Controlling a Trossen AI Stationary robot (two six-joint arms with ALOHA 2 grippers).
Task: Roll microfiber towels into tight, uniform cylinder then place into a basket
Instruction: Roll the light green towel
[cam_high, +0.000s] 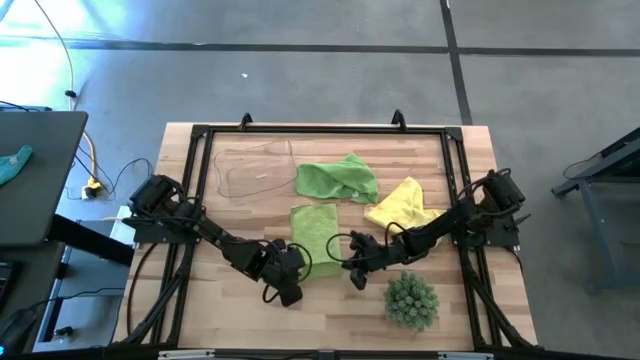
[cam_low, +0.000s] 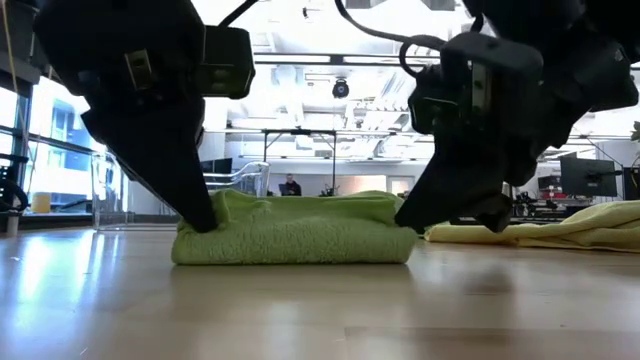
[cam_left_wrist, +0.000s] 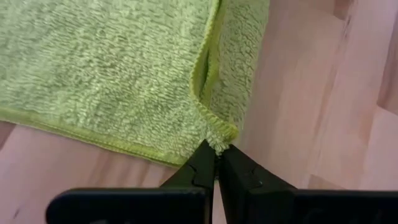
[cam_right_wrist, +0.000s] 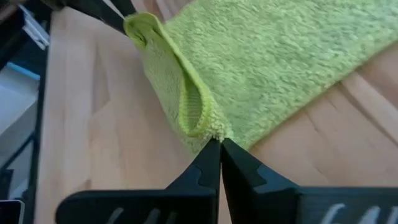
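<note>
The clear basket (cam_high: 255, 168) sits near the far left corner of the table (cam_high: 450, 310), well apart from both grippers.

The left gripper (cam_high: 291, 271) is down at table level near the middle of the front edge. Its fingers (cam_left_wrist: 200, 171) are fully closed, pinching the left front corner of the folded lime green towel (cam_high: 314, 238). In the low view this gripper (cam_low: 203, 218) meets the towel's (cam_low: 295, 240) left end.

The folded lime green towel lies flat at the centre of the table, its front edge turned up into a small fold between the two grippers.

A second lime green towel (cam_high: 337, 178) lies crumpled just behind it, toward the far edge.

The right gripper (cam_high: 357, 266) is fully closed on the right front corner of the same folded towel (cam_right_wrist: 261, 68).

The yellow towel (cam_high: 402, 205) lies loosely bunched toward the right edge.

A spiky green plant (cam_high: 411, 300) stands near the front right corner.
</note>
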